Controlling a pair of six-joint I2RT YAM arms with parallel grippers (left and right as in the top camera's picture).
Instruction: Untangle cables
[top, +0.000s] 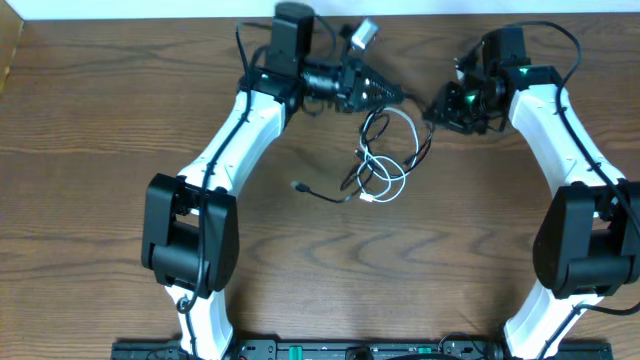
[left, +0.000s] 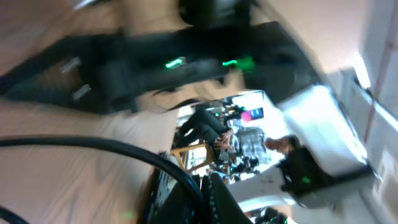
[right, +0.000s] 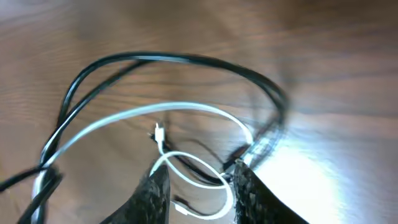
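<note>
So the black cable (right: 186, 58) and white cable (right: 180, 107) sit tangled together mid-counter (top: 100, 120), a bit toward the far side, between the two hands. Right hand (right: 199, 199) is open just right of the pile, with a white loop lying in the gap and nothing gripped. Left hand (top: 393, 95) is at the tangle's far-left edge, and its own view is a blur, but it's shut.

**Q:** so where do the cables (top: 385, 155) sit exactly?

**A:** Partly on the table (top: 100, 110), around the middle, piled over each other, with the black one held up by the left gripper. Left gripper (top: 395, 96) is just behind-left of the pile and right gripper (top: 432, 108) just behind-right, so the pile lies between and in front of them. One loose end (top: 298, 186) trails out left.
</note>
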